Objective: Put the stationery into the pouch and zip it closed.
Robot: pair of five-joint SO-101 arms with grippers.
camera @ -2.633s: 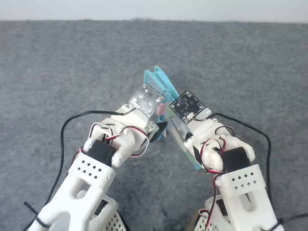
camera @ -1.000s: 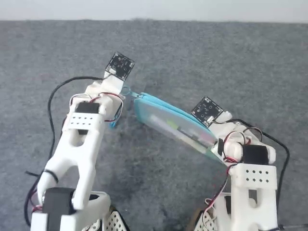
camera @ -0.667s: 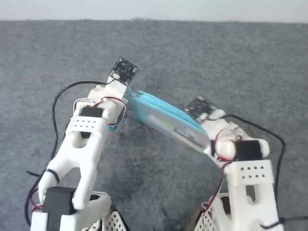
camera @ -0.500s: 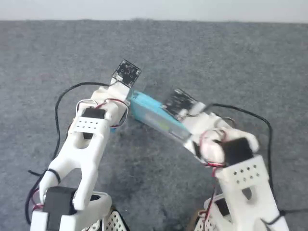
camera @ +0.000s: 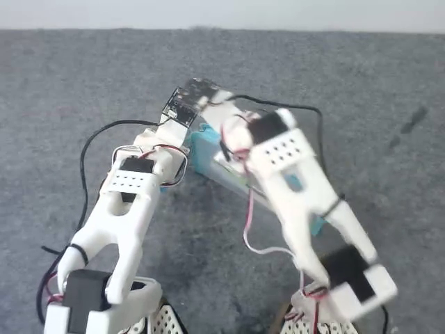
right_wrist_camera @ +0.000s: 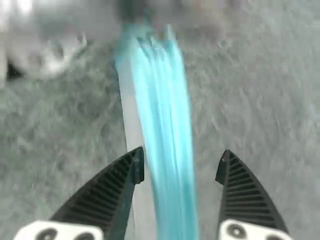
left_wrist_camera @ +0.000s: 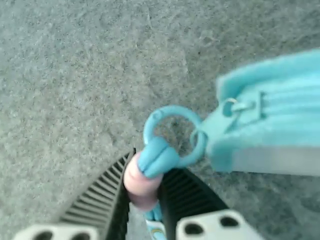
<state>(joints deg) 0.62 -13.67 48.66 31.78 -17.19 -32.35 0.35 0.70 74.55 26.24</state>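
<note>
The turquoise pouch (camera: 206, 149) lies on the grey carpet, mostly covered by the right arm (camera: 281, 149). Its zipper track (left_wrist_camera: 280, 107) looks shut at this end. My left gripper (left_wrist_camera: 145, 176) is shut on the pink and blue charm (left_wrist_camera: 150, 162) that hangs from the zipper pull's ring (left_wrist_camera: 172, 134) at the pouch's far-left end. My right gripper (right_wrist_camera: 180, 167) is open and straddles the pouch's top edge (right_wrist_camera: 160, 135), one finger on each side, close to the left arm's wrist. I cannot see the stationery inside.
Grey carpet (camera: 361, 83) surrounds the pouch on all sides. The two arms crowd together over the pouch's far-left end. Black cables (camera: 94, 149) loop beside the left arm.
The right arm has swept along the pouch from its near-right end to the far-left end beside the left gripper. The left gripper has moved left and lower, and is now shut on the charm.
</note>
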